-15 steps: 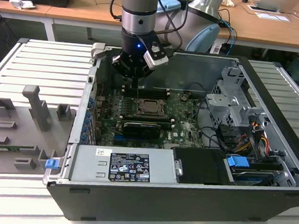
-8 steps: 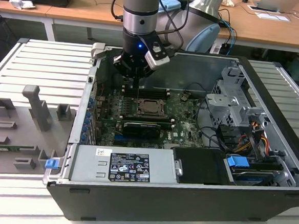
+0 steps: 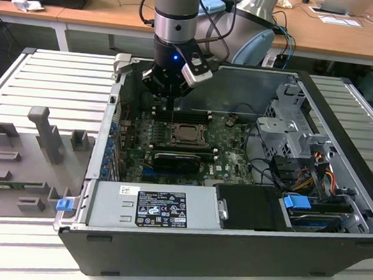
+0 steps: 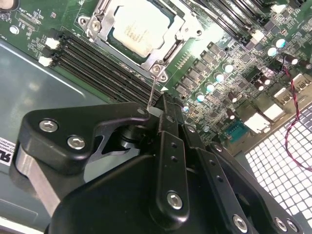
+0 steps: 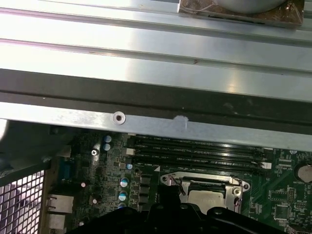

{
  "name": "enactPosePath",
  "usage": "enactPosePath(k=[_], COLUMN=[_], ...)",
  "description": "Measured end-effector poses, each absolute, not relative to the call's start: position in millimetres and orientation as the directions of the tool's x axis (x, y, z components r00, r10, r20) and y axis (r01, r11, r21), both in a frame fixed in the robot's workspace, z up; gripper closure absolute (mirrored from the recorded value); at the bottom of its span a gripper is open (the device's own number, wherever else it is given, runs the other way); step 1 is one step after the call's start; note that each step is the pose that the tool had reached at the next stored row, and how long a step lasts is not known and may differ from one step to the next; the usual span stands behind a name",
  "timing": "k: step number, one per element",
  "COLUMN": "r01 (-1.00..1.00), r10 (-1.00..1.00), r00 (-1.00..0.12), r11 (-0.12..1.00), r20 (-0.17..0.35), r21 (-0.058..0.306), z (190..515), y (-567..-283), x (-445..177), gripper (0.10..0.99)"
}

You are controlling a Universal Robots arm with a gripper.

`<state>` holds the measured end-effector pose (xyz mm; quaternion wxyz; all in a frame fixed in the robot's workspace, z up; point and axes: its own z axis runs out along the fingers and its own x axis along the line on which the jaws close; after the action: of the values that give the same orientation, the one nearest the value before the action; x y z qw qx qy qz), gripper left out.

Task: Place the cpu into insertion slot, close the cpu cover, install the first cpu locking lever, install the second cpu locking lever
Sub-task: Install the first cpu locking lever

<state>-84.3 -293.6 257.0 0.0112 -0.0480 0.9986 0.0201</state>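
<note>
From my seat the cpu (image 4: 139,27) reads as pale brushed metal, matt, faint print on top. The cpu cover (image 4: 100,30) around it is bright bare steel, a little glossy at the screws. I see the circuit board (image 4: 234,73) as dark green lacquer with shiny silver capacitor tops. The hand (image 4: 163,105) looks like matt black plastic or coated metal with polished bolt heads. The computer case (image 3: 186,242) is dull grey sheet metal; the ribbed desk (image 3: 50,79) is pale satin aluminium.
</note>
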Motion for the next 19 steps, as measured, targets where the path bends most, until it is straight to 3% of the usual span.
enactPosePath(k=[19], r01=[-0.096], r10=[-0.095], r00=[-0.995], r11=[0.995], r20=[-0.024], r21=[0.039], z=[256.3], y=[-293.6], x=[-73.1], gripper=[0.98])
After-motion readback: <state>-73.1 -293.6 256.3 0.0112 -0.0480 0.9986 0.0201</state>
